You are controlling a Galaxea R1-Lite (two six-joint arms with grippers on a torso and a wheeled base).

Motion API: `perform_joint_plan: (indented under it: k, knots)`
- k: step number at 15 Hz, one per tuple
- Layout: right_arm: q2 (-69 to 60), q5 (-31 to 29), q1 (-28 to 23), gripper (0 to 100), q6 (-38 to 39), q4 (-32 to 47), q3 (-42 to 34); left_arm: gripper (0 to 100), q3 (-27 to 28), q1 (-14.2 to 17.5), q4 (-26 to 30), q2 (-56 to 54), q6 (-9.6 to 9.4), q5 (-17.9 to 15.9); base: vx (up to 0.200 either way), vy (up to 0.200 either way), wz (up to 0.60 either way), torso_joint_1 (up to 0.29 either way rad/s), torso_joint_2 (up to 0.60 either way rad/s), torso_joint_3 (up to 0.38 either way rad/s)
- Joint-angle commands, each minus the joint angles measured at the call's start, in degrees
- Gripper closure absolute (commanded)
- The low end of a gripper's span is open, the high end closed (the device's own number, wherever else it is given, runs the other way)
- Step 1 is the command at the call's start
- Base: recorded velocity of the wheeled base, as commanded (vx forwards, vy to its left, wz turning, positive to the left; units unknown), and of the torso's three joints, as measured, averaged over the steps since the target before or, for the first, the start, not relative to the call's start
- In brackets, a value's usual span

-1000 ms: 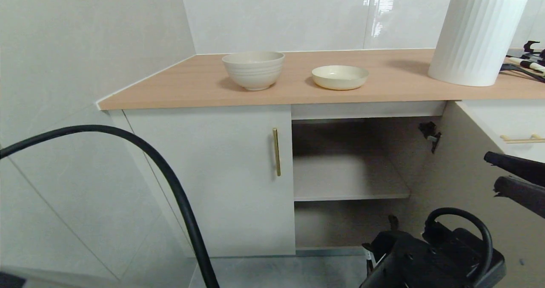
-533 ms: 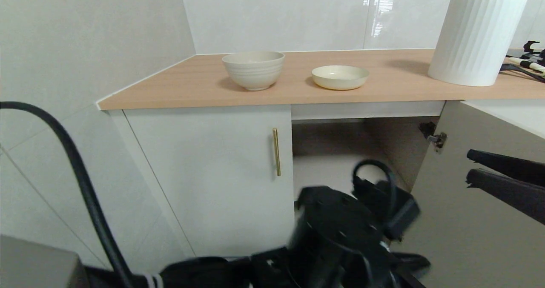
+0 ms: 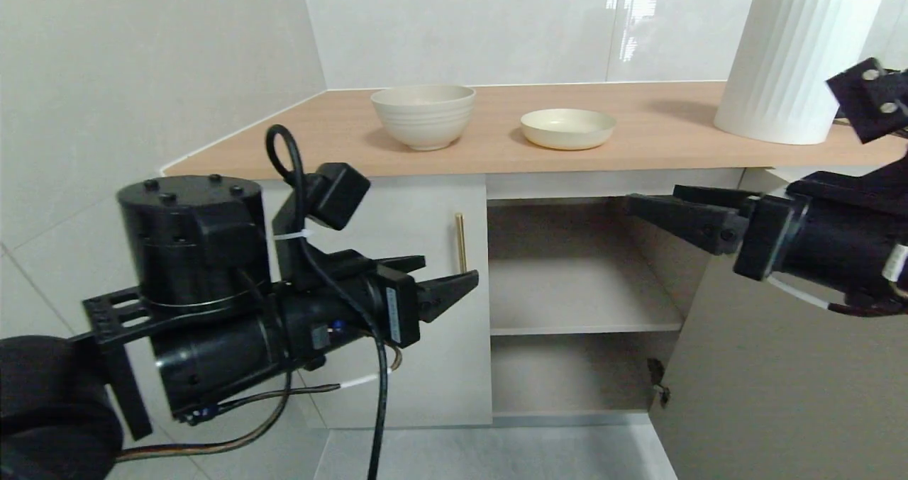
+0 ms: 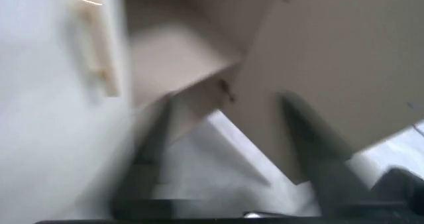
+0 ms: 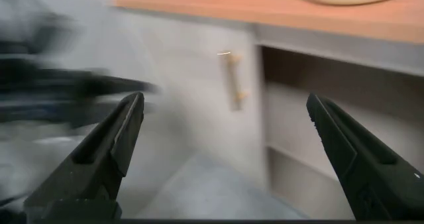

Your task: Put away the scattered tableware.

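Bowl and dish on counter — cupboard (one door) open.

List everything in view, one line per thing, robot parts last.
bowl: one, beige, on the countertop, left part
shallow dish: one, cream, right of the bowl, apart from it
ribbed container: one, white, upright, countertop's right end
closed door: one, white, left, with a gold handle
open door: one, pale, swung out at right
shelf: one, pale, inside the open compartment
left gripper: black, open, before the closed door
right gripper: black, open, before the compartment's top
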State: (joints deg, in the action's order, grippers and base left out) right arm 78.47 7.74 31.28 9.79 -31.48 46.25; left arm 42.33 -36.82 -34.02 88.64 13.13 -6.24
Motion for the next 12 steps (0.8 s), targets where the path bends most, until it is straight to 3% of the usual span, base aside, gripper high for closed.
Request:
perform_joint_plan:
  k: [1,3,4,9,12]
  knots:
    - [6.70,-2.47,-0.87,0,-0.38,-0.16,2.00,0,-1.63,4.82,5.55,-9.36,-0.03,-0.09,0.000,0.000,0.00,0.000,0.00,0.000]
    - [6.70,-2.99,-0.87,0,-0.30,-0.52,2.26,0,0.30,8.43,16.80,-15.16,-1.00,-0.70,0.000,0.000,0.00,0.000,0.00,0.000]
    - [6.61,-3.26,-0.78,0,-0.38,-1.04,2.35,0,1.53,8.95,18.99,-16.30,-1.53,-0.97,0.000,0.000,0.00,0.000,0.00,0.000]
    - [6.17,-4.14,0.89,0,-0.03,-4.56,1.83,0,2.15,9.04,19.87,-17.27,-1.62,-1.84,0.000,0.000,0.00,0.000,0.00,0.000]
    - [6.17,-9.41,1.41,0,-0.38,-4.82,2.18,0,2.32,9.22,19.79,-17.01,-1.62,-1.76,0.000,0.000,0.00,0.000,0.00,0.000]
